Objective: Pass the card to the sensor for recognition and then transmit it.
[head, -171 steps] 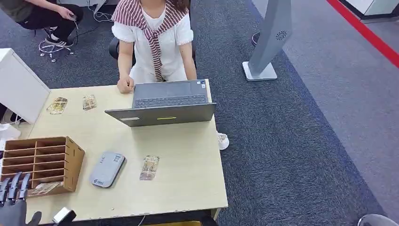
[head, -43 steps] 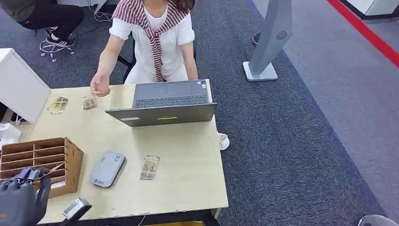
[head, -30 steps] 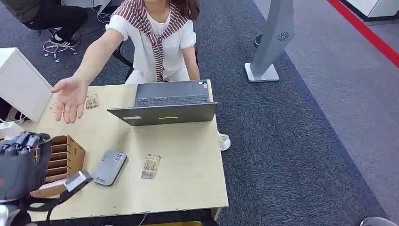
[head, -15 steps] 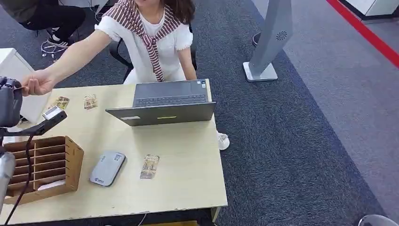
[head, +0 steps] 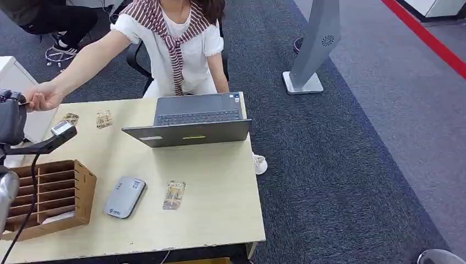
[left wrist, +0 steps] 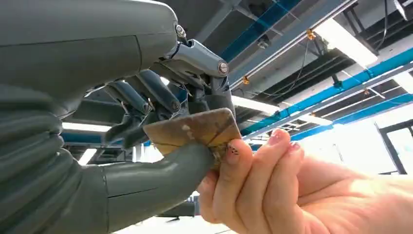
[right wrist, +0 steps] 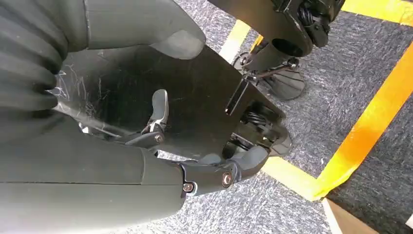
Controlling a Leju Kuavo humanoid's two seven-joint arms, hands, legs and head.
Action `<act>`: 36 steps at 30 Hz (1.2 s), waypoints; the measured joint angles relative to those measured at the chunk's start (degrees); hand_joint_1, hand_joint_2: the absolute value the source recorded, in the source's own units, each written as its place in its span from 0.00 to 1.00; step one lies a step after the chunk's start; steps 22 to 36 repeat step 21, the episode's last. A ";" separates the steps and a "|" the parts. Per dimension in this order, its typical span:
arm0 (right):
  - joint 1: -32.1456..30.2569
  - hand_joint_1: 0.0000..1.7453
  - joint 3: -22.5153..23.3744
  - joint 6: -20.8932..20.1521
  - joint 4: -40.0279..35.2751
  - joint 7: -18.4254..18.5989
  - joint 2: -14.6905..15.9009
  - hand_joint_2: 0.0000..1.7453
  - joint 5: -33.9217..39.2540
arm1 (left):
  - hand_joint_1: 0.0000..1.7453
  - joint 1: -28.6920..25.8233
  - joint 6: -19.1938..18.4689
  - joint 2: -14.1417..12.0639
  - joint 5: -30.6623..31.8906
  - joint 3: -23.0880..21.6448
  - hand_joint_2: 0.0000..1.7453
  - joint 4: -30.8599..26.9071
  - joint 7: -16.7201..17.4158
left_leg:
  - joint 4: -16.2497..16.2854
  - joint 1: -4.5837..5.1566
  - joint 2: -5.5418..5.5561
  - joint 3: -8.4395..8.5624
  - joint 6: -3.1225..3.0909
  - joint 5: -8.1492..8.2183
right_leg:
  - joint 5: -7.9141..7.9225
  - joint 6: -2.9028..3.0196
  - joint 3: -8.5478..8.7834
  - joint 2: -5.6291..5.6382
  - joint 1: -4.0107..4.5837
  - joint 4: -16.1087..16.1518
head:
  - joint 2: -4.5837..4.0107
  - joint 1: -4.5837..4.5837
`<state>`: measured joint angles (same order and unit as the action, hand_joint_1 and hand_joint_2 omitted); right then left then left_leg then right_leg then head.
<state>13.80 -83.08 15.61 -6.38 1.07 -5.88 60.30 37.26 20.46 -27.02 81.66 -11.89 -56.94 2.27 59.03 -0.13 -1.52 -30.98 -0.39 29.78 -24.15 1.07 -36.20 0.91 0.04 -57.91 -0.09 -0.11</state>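
A: Largest first. What carries it all?

B: The worktop (head: 220, 203), a pale wood-look slab, flat and matt, on dark speckled carpet. A person (head: 176, 44) in a white top with a striped scarf sits at its far side.

A: Next down?

B: A grey laptop (head: 189, 124), open, lid towards the robot. At the near left corner, a wooden organiser (head: 82, 190), a plywood box split into shallow slots.

A: The sensor?

B: A rounded grey plastic pad (head: 125, 197), smooth, lying flat just beside the organiser. A small patterned card (head: 174, 195) lies near it, apart. Two more patterned cards (head: 104, 119) lie at the far left.

A: Hands?

B: The left hand (left wrist: 146, 122) is raised off the worktop's far left edge. It holds the card (left wrist: 195, 131), a thin tan rectangle with a worn face, pinched between the thick grey thumb and the darker fingers. The person's hand (left wrist: 258, 185) grips the card's free end, fingertips pressed on it. So both grasp it at once.

A: The right hand?

B: The right hand (right wrist: 195, 146) hangs low over grey carpet with yellow tape lines. Fingers partly curled, nothing in them; cannot tell whether spread or closed.
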 joint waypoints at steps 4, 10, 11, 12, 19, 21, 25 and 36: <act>0.07 0.00 0.00 0.06 -0.02 0.31 0.00 1.00 0.30 | 0.00 -0.75 3.64 -0.13 -1.01 0.00 1.00 0.00 0.48 | 0.00 0.00 0.04 -0.02 0.00 0.00 | 0.00 0.00 0.01 -0.06 0.00 -0.01 | 0.00 0.02; 0.06 0.00 0.00 0.42 -0.09 0.31 0.00 1.00 1.81 | 0.00 -10.59 8.59 0.02 -7.22 1.12 1.00 -12.03 -2.36 | 0.00 0.00 -0.01 -0.02 -0.03 0.03 | -0.03 -0.01 0.00 0.01 -0.01 0.00 | 0.00 0.00; 0.06 0.00 0.00 0.44 -0.07 0.31 0.00 1.00 1.99 | 0.00 -12.30 8.72 0.09 -7.50 1.49 1.00 -14.30 -2.49 | 0.00 0.00 0.00 -0.02 -0.04 0.03 | -0.05 -0.04 0.00 0.01 -0.01 0.00 | 0.00 0.02; 0.06 0.00 0.00 0.55 -0.07 0.29 0.00 1.00 2.23 | 0.00 -13.87 8.94 0.11 -7.87 1.86 1.00 -16.25 -2.60 | 0.00 0.00 0.02 -0.04 -0.08 0.06 | -0.05 -0.04 0.00 0.00 -0.01 0.01 | 0.00 0.02; 0.02 0.00 0.04 1.18 -0.07 0.22 0.00 1.00 3.83 | 0.00 -30.15 13.81 1.33 -15.05 8.05 1.00 -35.03 -7.94 | -0.01 0.00 -0.20 -0.02 -0.08 0.18 | -0.11 -0.10 -0.01 0.20 -0.03 0.02 | 0.00 0.02; -0.07 0.00 0.07 1.31 -0.07 -0.24 0.00 1.00 4.61 | 0.00 -35.12 14.36 2.17 -20.51 10.58 1.00 -40.34 -10.74 | -0.01 0.00 -0.20 -0.02 -0.13 0.23 | -0.14 -0.11 -0.01 0.20 -0.03 0.02 | 0.00 0.00; -0.07 0.00 0.07 1.31 -0.07 -0.24 0.00 1.00 4.61 | 0.00 -35.12 14.36 2.17 -20.51 10.58 1.00 -40.34 -10.74 | -0.01 0.00 -0.20 -0.02 -0.13 0.23 | -0.14 -0.11 -0.01 0.20 -0.03 0.02 | 0.00 0.00; -0.07 0.00 0.07 1.31 -0.07 -0.24 0.00 1.00 4.61 | 0.00 -35.12 14.36 2.17 -20.51 10.58 1.00 -40.34 -10.74 | -0.01 0.00 -0.20 -0.02 -0.13 0.23 | -0.14 -0.11 -0.01 0.20 -0.03 0.02 | 0.00 0.00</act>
